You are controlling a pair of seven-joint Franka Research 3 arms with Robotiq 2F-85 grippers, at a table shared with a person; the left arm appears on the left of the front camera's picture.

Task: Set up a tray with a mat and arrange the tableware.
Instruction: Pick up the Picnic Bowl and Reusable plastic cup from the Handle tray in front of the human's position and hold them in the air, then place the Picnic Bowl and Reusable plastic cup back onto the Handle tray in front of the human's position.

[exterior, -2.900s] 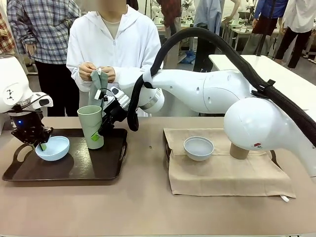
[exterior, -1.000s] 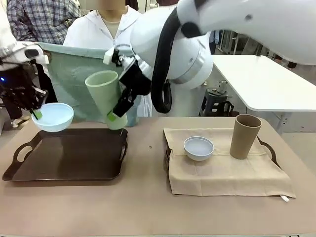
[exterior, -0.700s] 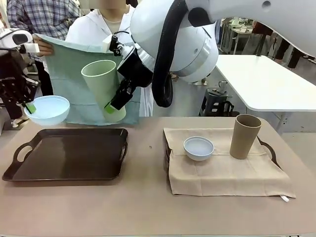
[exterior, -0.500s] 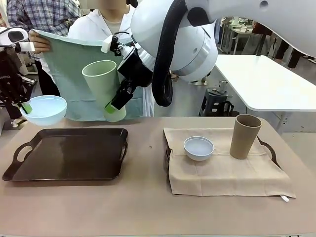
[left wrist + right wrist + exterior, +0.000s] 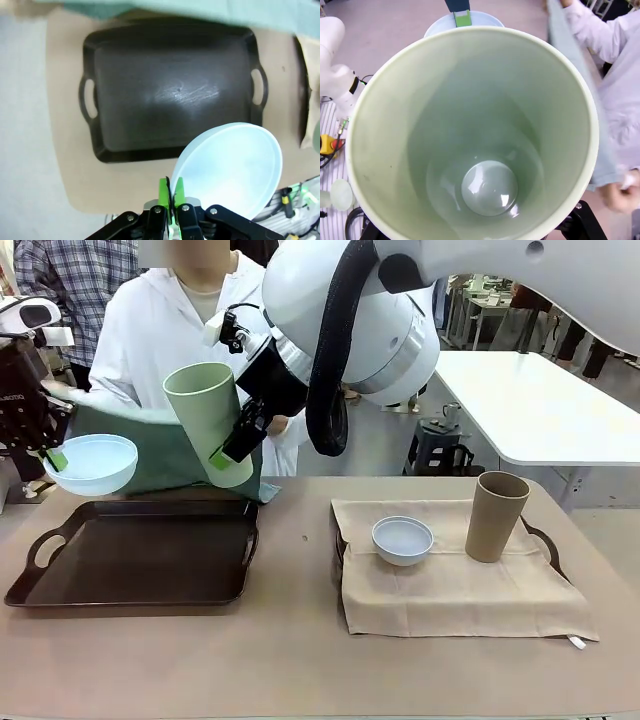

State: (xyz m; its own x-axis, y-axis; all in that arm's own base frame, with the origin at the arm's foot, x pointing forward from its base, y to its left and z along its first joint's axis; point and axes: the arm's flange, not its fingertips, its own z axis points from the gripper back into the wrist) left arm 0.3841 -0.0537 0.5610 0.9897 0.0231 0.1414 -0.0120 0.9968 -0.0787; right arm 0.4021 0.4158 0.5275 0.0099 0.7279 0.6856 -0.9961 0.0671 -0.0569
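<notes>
My left gripper [image 5: 50, 454] is shut on the rim of the pale blue bowl [image 5: 91, 462] and holds it in the air above the left end of the dark tray [image 5: 135, 552]. In the left wrist view, the green fingertips [image 5: 171, 188] pinch the bowl [image 5: 233, 167] over the bare tray [image 5: 172, 90]. My right gripper [image 5: 226, 448] is closed around the light green tumbler [image 5: 208, 425], tilted and held above the tray's far right. The tumbler's inside [image 5: 470, 130] is empty. The person holds a green mat [image 5: 170, 452] low behind the tray.
On the right, a second tray with a beige mat [image 5: 460, 590] carries a bluish white bowl [image 5: 402, 540] and a tan brown tumbler [image 5: 495, 516]. The person's hand [image 5: 620, 196] and the green mat [image 5: 570, 60] are close beside the raised tumbler.
The person has lowered the green mat from chest height to just behind the tray's far edge. Both arms hold nearly still with the bowl and tumbler raised.
</notes>
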